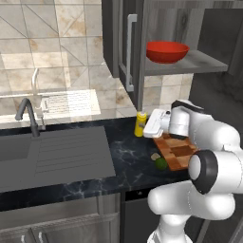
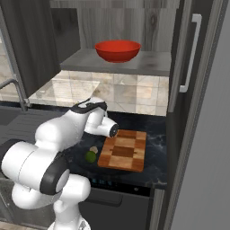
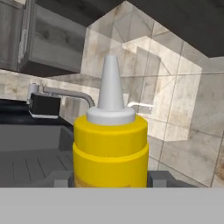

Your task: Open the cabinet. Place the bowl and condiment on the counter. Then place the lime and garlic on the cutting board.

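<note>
While gripper [image 3: 111,180] grips condiment [image 3: 110,148] up close | bowl [image 1: 167,51] on shelf

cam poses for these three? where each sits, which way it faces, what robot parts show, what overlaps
Left base view: behind-left, looking forward-down at sink, counter; arm lower right.
Right base view: behind-right, facing cabinet, cutting board; arm lower left.
Hand view: on hand, facing condiment; fingertips flank it.
Shared: both base views show bowl, lime.

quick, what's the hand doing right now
hand: closed on the condiment, a finger on each side of the bottle, which is held upright above the counter
</note>
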